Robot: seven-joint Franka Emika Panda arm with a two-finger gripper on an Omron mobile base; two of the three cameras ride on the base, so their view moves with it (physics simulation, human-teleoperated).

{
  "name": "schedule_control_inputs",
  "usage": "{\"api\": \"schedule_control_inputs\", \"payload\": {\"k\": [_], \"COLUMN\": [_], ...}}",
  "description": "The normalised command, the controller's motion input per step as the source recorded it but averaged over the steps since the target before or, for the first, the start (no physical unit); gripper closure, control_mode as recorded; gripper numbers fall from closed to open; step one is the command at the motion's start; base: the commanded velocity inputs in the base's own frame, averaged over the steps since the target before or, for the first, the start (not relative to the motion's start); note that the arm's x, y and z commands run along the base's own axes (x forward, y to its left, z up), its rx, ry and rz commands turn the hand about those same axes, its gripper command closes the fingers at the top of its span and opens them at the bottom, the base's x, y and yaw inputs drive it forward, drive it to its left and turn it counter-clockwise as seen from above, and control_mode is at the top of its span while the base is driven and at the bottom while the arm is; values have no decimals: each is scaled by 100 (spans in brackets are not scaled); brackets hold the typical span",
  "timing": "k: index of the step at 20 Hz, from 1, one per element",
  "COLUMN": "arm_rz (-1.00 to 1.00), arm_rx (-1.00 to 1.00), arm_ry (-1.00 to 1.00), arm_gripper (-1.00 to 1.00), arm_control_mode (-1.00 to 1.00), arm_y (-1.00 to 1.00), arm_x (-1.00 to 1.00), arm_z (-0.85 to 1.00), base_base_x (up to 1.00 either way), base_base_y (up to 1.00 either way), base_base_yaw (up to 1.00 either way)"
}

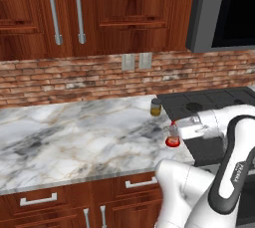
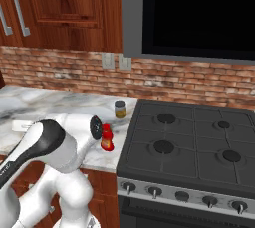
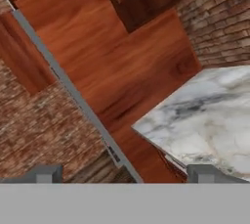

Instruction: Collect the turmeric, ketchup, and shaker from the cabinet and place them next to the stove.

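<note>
The turmeric (image 1: 156, 107) (image 2: 119, 109), a small jar with a dark lid, stands on the marble counter (image 1: 74, 137) right beside the stove (image 1: 214, 100) (image 2: 189, 142). The red ketchup (image 1: 172, 136) (image 2: 106, 138) stands nearer the counter's front edge, also against the stove's left side. My arm's white links pass close in front of the ketchup. In the hand view my gripper (image 3: 124, 173) is open, its fingertips (image 3: 46, 173) far apart with nothing between them. It faces the reddish-brown cabinet (image 3: 122, 61) and its long grey bar handle (image 3: 73, 91). The shaker is out of view.
Wall cupboards with paired grey handles (image 1: 64, 10) hang above a brick backsplash with outlets (image 1: 136, 61). A grey microwave (image 2: 199, 13) sits over the stove. Drawers (image 1: 37, 199) run below the counter. The counter's end (image 3: 205, 115) meets the cabinet side.
</note>
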Motion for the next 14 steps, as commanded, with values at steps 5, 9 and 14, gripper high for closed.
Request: {"api": "schedule_control_inputs", "payload": {"k": [5, 9, 14], "arm_rz": [-37, -40, -36], "arm_rx": [-13, -16, -12], "arm_ry": [25, 18, 6], "arm_gripper": [-100, -100, -100], "arm_control_mode": [-100, -100, -100], "arm_y": [43, 38, 52], "arm_x": [-49, -68, -69], "arm_z": [-2, -42, -51], "base_base_x": [0, 0, 0], "base_base_y": [0, 0, 0], "base_base_yaw": [0, 0, 0]}}
